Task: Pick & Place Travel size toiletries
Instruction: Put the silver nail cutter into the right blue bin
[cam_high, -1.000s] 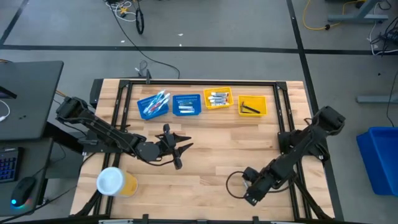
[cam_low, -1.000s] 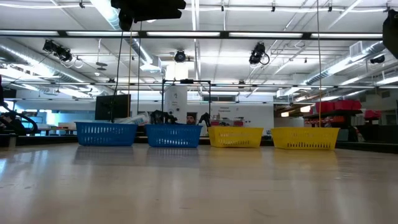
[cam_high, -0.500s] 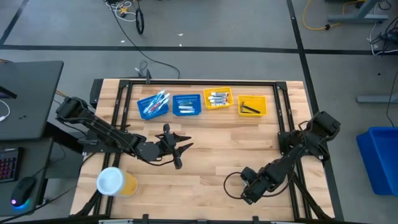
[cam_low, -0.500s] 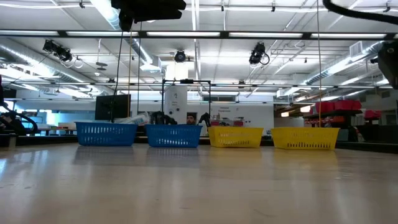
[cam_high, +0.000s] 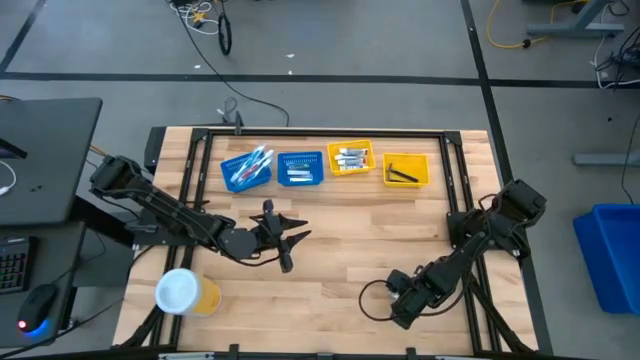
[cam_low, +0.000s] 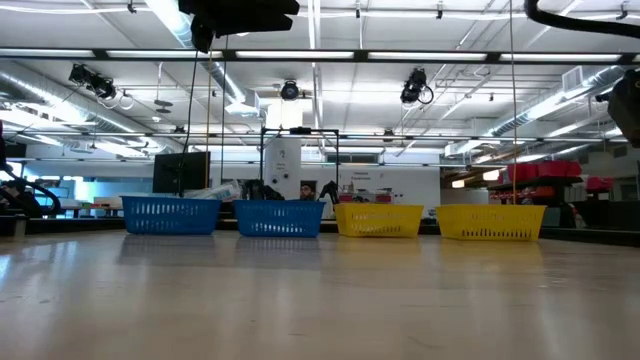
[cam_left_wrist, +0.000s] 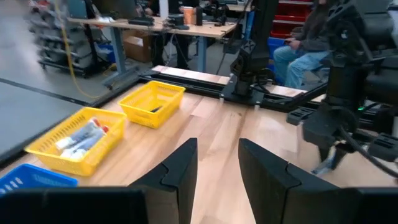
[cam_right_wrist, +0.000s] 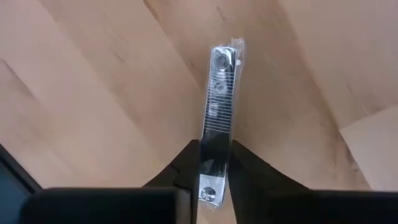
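A slim silvery toiletry in a clear wrapper lies flat on the wooden table near its front right. My right gripper stands over it, pointing down, shut on it; in the high view this gripper hides the item. My left gripper hovers open over the table's left middle, with nothing between its fingers. More toiletries lie in the trays at the far edge. My right gripper pinches the silvery item's two long sides between its two fingers, close to one end of it. The fingers come from above and lie across the item. It lies flat on the table, most of its length reaching out beyond the fingers.
Two blue trays and two yellow trays stand in a row along the far edge. A yellow tub with a white lid sits at the front left. Bare wood lies between the arms.
My right arm has sunk toward the table at the front right, and its gripper has come down a little over the same spot. My left arm has kept still.
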